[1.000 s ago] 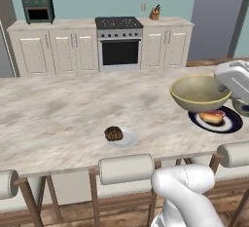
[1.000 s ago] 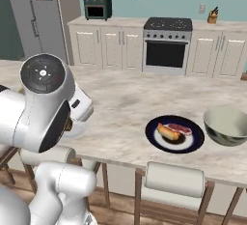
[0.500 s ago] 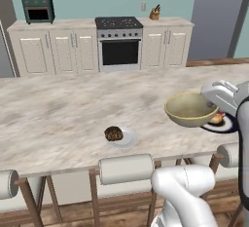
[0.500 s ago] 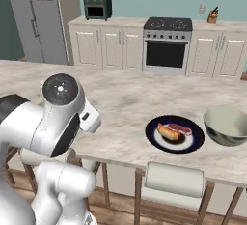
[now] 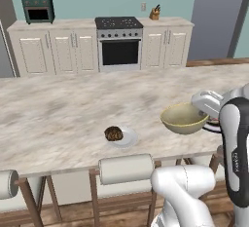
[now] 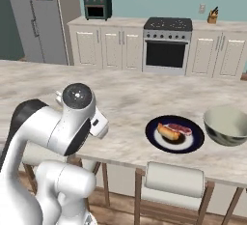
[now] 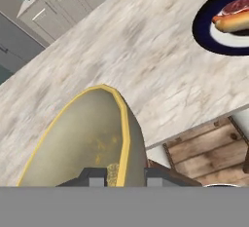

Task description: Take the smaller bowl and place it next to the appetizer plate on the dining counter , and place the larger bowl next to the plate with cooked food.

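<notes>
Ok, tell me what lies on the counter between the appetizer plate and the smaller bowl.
Nothing: in the left base view, only bare marbled dining counter separates the appetizer plate from the smaller bowl, which the hand holds by its rim.

- The table (image 5: 58, 109): pale marbled stone, smooth.
- The smaller bowl (image 7: 82, 143): matt olive glaze, yellow rim.
- The plate with cooked food (image 6: 193, 144): dark, glossy.
- The stools (image 5: 126, 168): padded.

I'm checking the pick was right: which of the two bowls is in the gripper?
The smaller bowl, olive-tan with a thin yellow rim, is pinched at its rim by the gripper. The larger bowl, deep and grey-green, sits on the dining counter beside the plate with cooked food.
</notes>
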Available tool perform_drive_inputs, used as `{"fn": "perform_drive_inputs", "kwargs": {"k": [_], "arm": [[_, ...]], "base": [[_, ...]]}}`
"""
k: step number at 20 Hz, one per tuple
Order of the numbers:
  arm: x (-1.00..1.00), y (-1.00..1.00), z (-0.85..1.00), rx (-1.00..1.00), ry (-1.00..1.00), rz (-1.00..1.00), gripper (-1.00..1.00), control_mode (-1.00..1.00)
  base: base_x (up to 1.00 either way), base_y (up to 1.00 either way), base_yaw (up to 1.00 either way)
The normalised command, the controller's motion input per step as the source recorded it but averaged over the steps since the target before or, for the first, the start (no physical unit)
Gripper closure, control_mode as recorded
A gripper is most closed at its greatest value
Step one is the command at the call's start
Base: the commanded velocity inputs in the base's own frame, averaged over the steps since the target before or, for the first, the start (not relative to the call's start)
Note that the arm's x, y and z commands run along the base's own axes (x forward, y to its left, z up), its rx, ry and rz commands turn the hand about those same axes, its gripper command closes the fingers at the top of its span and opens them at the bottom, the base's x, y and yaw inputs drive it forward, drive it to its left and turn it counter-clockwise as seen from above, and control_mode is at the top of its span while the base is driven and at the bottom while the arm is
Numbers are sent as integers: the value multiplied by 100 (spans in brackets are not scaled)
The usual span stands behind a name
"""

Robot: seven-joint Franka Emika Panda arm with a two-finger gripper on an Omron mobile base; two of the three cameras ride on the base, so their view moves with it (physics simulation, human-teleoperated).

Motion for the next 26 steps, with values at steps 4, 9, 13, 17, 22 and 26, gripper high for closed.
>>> {"fn": "perform_drive_inputs", "kwargs": {"k": [4, 9, 13, 17, 22, 26], "arm": [[44, -11, -46, 0, 8, 0, 100, -100], [51, 0, -46, -1, 4, 0, 100, -100], [48, 0, -51, -2, 0, 0, 100, -100], [48, 0, -52, -2, 0, 0, 100, -100], [47, 0, -50, -2, 0, 0, 100, -100], [48, 0, -47, -2, 0, 0, 100, -100]], "base": [[0, 0, 0], [0, 0, 0], [0, 0, 0], [0, 0, 0], [0, 0, 0], [0, 0, 0]]}}
